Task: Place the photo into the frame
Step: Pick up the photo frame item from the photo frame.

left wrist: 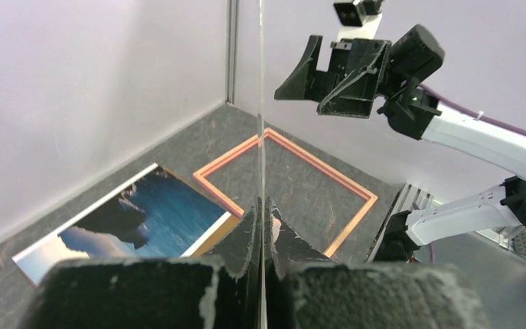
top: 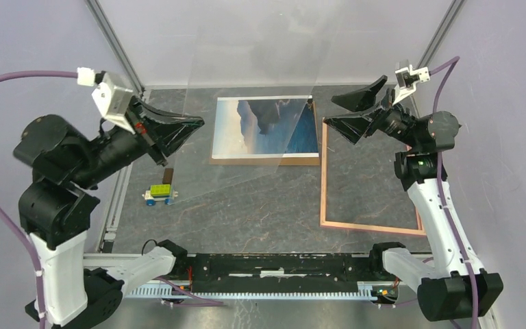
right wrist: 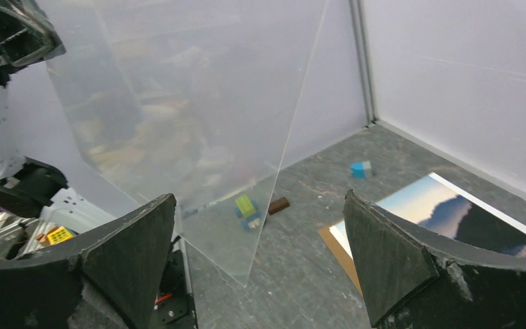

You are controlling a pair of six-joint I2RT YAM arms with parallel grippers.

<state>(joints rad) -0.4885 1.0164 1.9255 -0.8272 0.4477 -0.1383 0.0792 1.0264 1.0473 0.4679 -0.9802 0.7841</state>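
Note:
The photo [top: 264,128], a blue sky-and-mountain print, lies face up on a brown backing board [top: 267,161] at the back centre. It also shows in the left wrist view [left wrist: 151,216] and the right wrist view [right wrist: 452,212]. The frame [top: 323,178], a thin salmon-pink rim, lies flat and empty on the table to the right of the photo, and its rim shows in the left wrist view [left wrist: 329,169]. My left gripper [top: 195,125] is shut on a clear pane [top: 233,75] and holds it tilted up in the air. My right gripper [top: 330,112] is open and empty above the frame's far corner.
A yellow-and-blue toy car [top: 159,195] and a small brown block [top: 168,175] sit on the table at the left. A small blue block [right wrist: 361,168] lies near the back wall. The raised pane [right wrist: 198,123] stands between the two arms. Enclosure walls close the back and sides.

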